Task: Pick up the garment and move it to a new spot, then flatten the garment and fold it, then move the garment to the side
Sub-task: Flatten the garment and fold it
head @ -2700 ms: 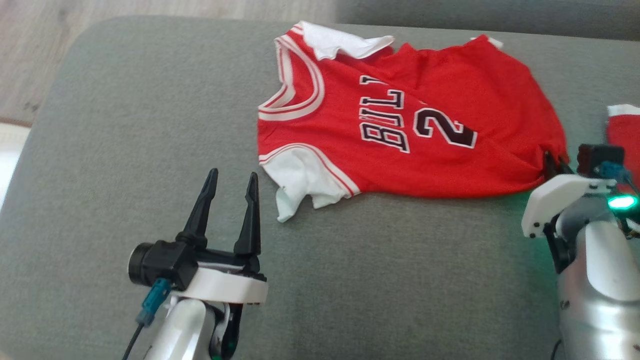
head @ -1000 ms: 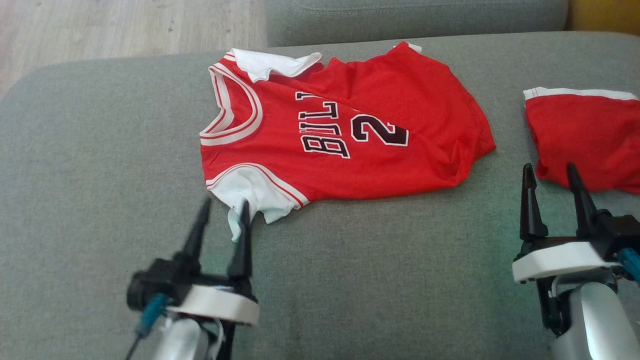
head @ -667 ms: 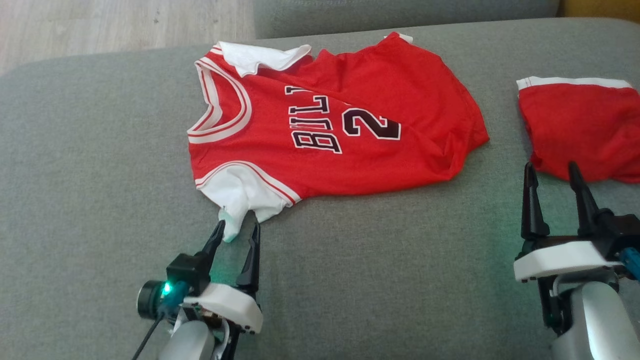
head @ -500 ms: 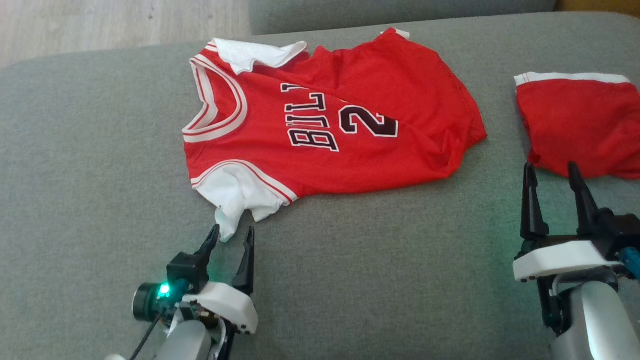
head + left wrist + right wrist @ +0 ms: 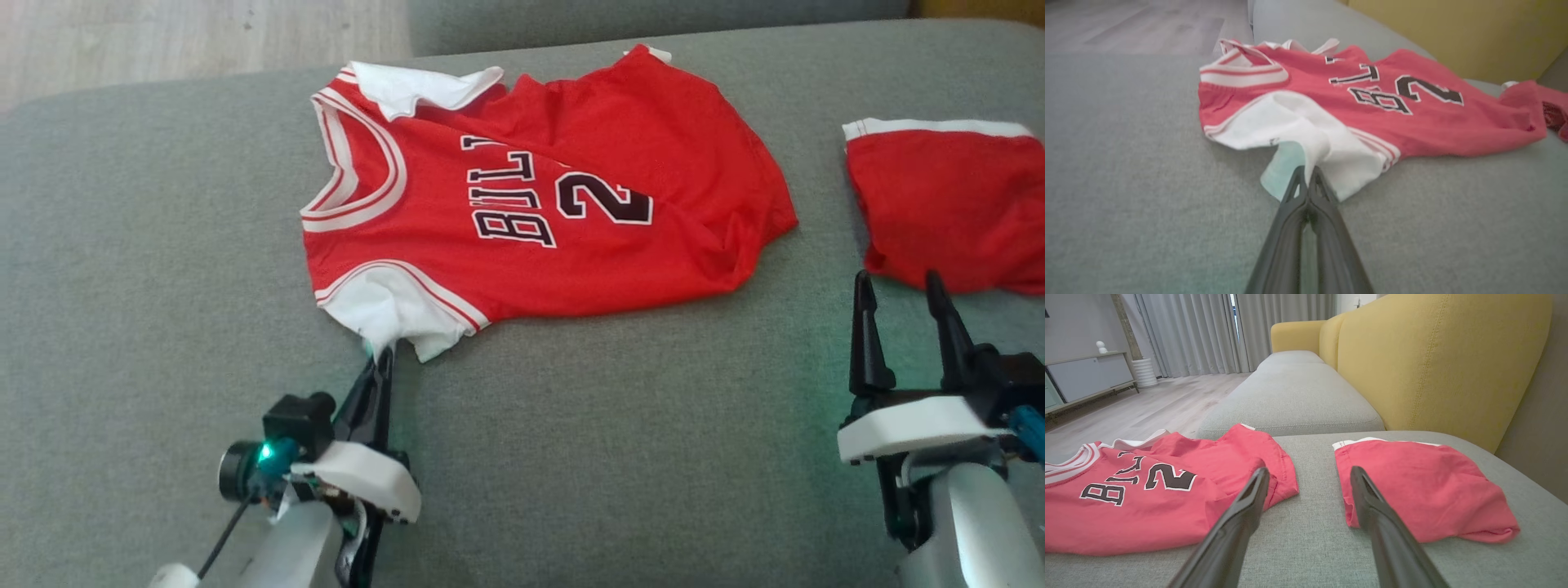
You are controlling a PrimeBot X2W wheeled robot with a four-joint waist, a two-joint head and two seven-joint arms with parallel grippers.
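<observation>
left claw (image 5: pixel 382 353) pinching jersey (image 5: pixel 531 269) sleeve | right claw (image 5: pixel 897 279) wide | print: "BILL", "2"

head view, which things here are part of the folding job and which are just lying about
Job: red jersey; its white sleeve, pinched by the shut left gripper; open right gripper, empty.
Lying about: second red garment on the right; yellow sofa back.
</observation>
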